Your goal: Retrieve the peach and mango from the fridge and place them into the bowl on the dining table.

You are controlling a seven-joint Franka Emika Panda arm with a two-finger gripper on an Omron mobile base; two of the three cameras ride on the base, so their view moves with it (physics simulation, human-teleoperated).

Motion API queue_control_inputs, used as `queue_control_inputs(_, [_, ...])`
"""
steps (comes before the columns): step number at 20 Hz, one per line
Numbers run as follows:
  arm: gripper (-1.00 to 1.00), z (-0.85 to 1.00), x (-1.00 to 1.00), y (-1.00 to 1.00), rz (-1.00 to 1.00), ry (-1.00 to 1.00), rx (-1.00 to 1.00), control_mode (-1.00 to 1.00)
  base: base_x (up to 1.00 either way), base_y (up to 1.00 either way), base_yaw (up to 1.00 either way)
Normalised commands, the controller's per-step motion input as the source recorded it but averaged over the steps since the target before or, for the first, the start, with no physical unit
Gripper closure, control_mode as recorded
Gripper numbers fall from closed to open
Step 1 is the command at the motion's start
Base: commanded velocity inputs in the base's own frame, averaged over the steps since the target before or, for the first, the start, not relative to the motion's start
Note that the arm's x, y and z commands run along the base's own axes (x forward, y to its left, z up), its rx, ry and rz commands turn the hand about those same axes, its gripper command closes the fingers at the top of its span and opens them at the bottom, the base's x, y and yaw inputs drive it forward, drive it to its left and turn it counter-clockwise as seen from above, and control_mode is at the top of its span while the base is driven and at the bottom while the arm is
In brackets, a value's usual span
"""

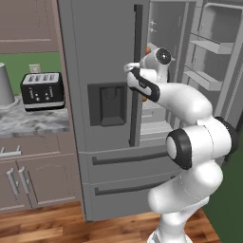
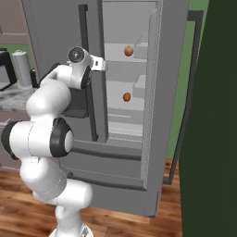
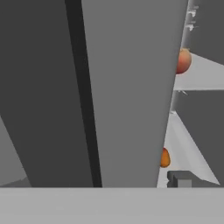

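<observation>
My arm point(image 1: 190, 142) reads as glossy white, built from rounded, bulbous shells. Black bands ring the joints, thick at the elbow, slimmer near the wrist. A dark round cap sits on the uppermost joint. One black strip has a small orange fruit behind it. The base column is white too.

- Flat, even rendered light is seen throughout; no glare or hard highlights are found.
- Soft shading is laid across the fridge point(image 1: 109, 118) panels, lighter inside its open compartment.
- A mild softness is noted overall; no edge distortion is seen.
</observation>
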Motion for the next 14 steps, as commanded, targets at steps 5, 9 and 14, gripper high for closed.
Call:
queue_control_inputs(5, [-1.0,0.0,0.8,0.0,0.0,0.03,0.0,-1.0,0.0,0.0,0.0])
queue_control_inputs(9, [-1.0,0.0,0.77,0.0,0.0,0.04,0.0,-1.0,0.0,0.0,0.0])
queue_control_inputs(14, [1.0,0.0,0.6,0.0,0.0,0.06,0.0,-1.0,0.0,0.0,0.0])
